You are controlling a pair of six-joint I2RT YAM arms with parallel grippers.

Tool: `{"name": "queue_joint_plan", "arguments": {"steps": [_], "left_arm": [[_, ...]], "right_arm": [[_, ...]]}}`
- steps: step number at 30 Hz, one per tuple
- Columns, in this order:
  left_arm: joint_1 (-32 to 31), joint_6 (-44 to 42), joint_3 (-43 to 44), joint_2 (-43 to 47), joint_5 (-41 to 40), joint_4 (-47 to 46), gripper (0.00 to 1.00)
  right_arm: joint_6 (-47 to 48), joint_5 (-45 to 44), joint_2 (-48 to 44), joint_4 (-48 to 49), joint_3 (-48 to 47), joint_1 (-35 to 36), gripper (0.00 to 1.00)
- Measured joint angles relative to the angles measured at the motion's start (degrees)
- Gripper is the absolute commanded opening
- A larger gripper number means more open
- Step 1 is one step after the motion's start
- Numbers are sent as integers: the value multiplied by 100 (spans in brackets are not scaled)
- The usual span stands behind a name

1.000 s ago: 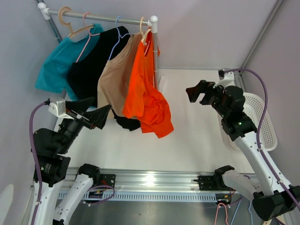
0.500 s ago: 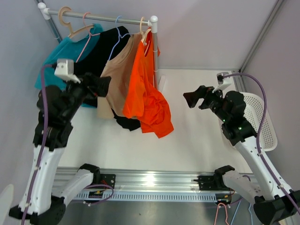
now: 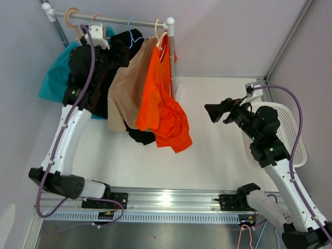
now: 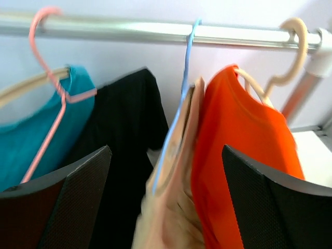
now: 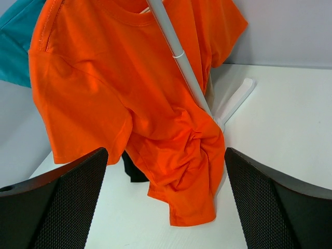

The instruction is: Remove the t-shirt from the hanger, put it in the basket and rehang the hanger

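Four t-shirts hang on hangers from a metal rail (image 3: 119, 21): teal (image 3: 54, 78), black (image 3: 98, 91), tan (image 3: 127, 88) and orange (image 3: 161, 104). My left gripper (image 3: 118, 51) is raised just below the rail, open and empty, in front of the black and tan shirts. In the left wrist view the gripper (image 4: 166, 155) frames the tan shirt (image 4: 176, 197) on its blue hanger (image 4: 188, 62), with the orange shirt (image 4: 244, 135) to its right. My right gripper (image 3: 220, 111) is open and empty, well right of the orange shirt (image 5: 129, 93), which its wrist camera faces.
The rack's upright pole (image 5: 181, 67) runs down in front of the orange shirt to a white foot on the table. A white basket (image 3: 300, 150) stands at the right edge. The teal shirt hangs on a beige hanger (image 4: 46, 62). Grey walls close in left and right.
My left arm has swung up from low at the left to the rail, its gripper now at the black and tan shirts. My right gripper has barely moved.
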State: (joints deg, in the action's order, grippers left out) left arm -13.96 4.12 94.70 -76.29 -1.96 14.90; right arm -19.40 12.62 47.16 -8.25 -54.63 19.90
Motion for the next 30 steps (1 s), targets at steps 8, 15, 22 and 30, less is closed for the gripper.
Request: {"name": "queue_joint_plan", "arguments": {"steps": [8,15,22,30], "left_arm": [[9,-522,1040,-1370,-39,-409,90],[26,-564,1897,-2302,94,-367,81],[26,-557,2409,-2739,223,-240,70],[26,-551,2409,-2741,422,-2,49]], "right_arm": [[46,24,-31,-7,20,17,99],[129,-15,-42,-17,20,17,100],[151,-74,-33,-44,20,17,99],[149,-79,-7,-50,20,17,99]]}}
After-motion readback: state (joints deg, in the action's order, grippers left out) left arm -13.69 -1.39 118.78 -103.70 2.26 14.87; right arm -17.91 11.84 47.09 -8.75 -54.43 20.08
